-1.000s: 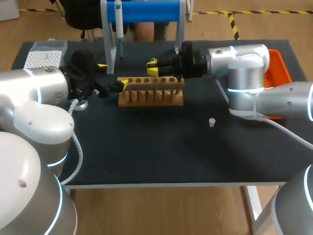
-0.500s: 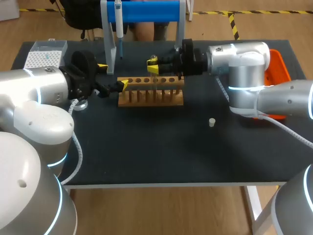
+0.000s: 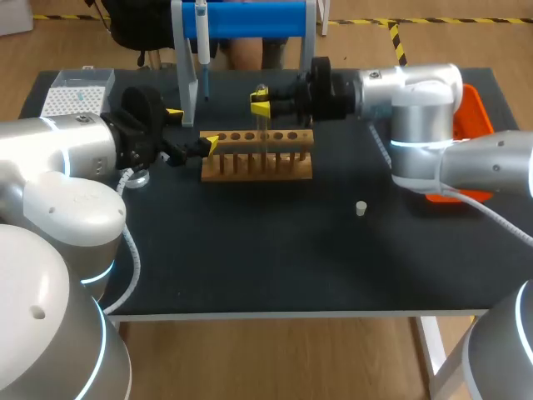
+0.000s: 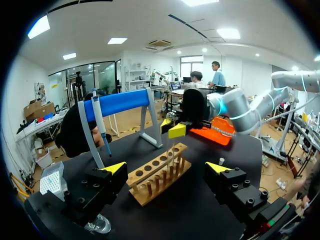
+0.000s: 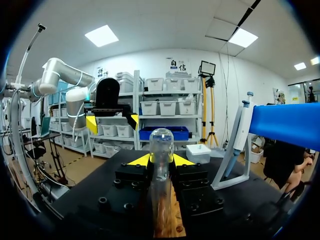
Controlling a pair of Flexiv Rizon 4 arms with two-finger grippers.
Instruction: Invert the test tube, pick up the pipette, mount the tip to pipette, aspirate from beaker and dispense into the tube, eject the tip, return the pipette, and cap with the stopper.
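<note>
Head view: on the black table (image 3: 250,267), the wooden rack (image 3: 258,165) sits toward the back, in front of the blue stand (image 3: 250,17) where the pipette (image 3: 201,37) hangs. The right gripper (image 3: 261,105) pinches the test tube (image 5: 161,160) upright, rounded end up, over the rack. The left gripper (image 3: 192,128), fingers spread, sits at the rack's left end. The stopper (image 3: 361,208) lies well apart, to the rack's right.
</note>
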